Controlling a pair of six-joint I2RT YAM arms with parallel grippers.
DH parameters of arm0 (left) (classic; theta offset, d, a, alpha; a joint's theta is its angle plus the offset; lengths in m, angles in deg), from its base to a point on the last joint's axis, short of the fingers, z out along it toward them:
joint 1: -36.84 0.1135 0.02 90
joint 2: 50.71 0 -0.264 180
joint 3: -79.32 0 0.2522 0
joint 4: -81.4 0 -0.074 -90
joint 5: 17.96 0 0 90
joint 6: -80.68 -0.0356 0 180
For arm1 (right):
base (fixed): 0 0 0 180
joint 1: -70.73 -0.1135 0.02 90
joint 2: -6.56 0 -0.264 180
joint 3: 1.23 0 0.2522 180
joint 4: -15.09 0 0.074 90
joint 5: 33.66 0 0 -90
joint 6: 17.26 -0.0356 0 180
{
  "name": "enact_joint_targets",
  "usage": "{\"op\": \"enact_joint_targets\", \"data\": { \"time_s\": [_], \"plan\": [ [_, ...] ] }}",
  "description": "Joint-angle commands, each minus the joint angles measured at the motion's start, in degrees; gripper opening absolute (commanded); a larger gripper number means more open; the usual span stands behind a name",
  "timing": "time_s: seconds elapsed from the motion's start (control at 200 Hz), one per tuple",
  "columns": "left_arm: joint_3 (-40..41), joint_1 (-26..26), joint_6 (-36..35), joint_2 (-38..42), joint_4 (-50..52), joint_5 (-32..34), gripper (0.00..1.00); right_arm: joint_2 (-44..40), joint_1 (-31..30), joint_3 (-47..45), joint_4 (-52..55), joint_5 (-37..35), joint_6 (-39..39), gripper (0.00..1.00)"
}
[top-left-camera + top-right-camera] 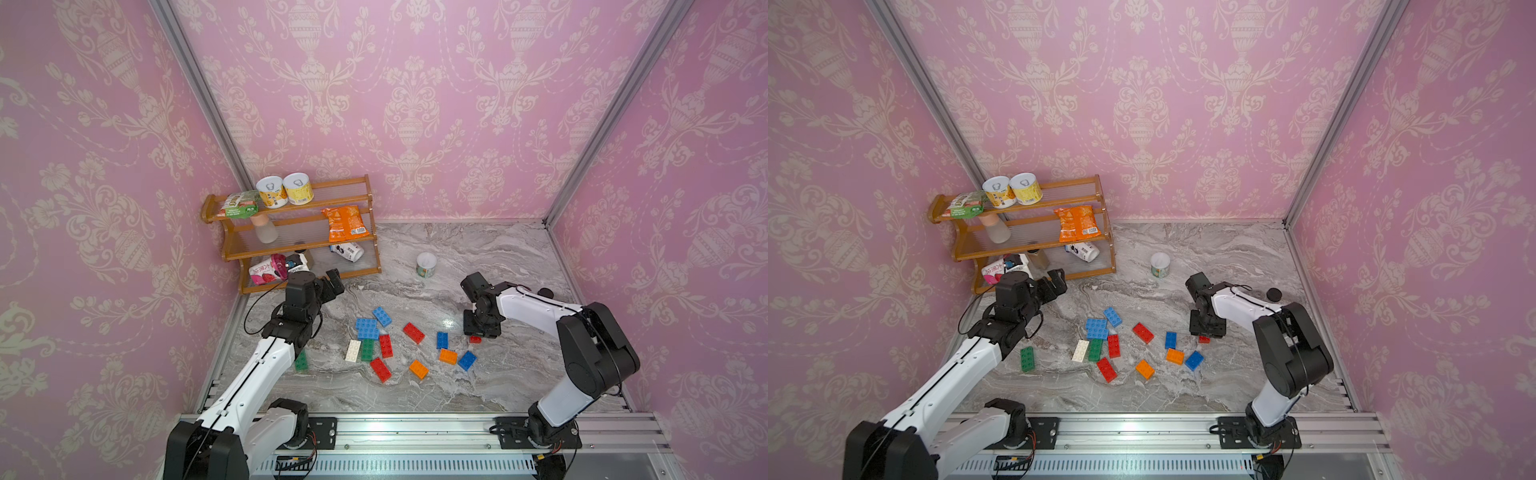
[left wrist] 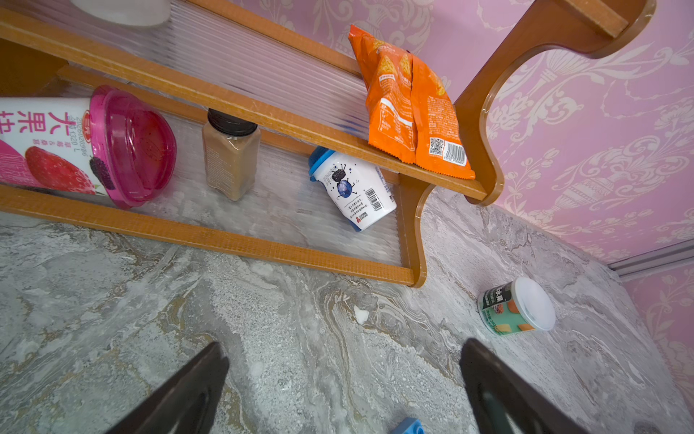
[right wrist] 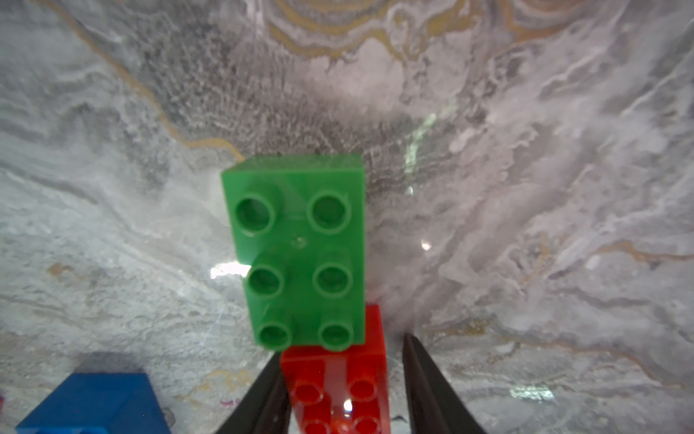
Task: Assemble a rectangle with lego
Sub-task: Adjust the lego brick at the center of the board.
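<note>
Several lego bricks lie loose on the marble table in both top views: a blue pair (image 1: 366,328), a red one (image 1: 413,332), a white one (image 1: 353,350), orange ones (image 1: 448,356) and a green one (image 1: 1027,359) beside the left arm. My right gripper (image 1: 478,334) points down at the cluster's right edge. In the right wrist view a green brick (image 3: 296,244) overlaps a red brick (image 3: 338,390). The right gripper (image 3: 341,349) straddles that red brick: one finger touches it, the other stands off by a small gap. My left gripper (image 2: 343,344) hangs open and empty by the shelf.
A wooden three-tier shelf (image 1: 291,232) with tins, snack packets and bottles stands at the back left, close to the left gripper. A small lidded cup (image 1: 427,264) stands on the table behind the bricks. Pink walls close in three sides.
</note>
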Motion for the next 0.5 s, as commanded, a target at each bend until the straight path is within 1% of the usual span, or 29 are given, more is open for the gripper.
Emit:
{"op": "enact_joint_targets", "data": {
  "time_s": [0.0, 0.13, 0.28, 0.495],
  "plan": [
    [-0.47, -0.23, -0.53, 1.22, 0.22, 0.57, 0.99, 3.21, -1.25, -1.15, 0.39, 2.71, -1.37, 0.44],
    [-0.48, -0.22, -0.44, 1.00, 0.13, 0.63, 0.99, 3.68, -1.68, -0.61, 0.43, 2.66, -1.26, 0.40],
    [-0.56, -0.22, -0.36, 0.54, -0.23, 0.46, 0.99, 3.94, -1.74, -0.43, 0.17, 2.70, -1.48, 0.32],
    [-0.58, -0.23, -0.34, -0.04, -0.59, 0.09, 0.99, 4.63, -1.78, -0.09, -0.19, 2.61, -1.70, 0.31]
  ]
}}
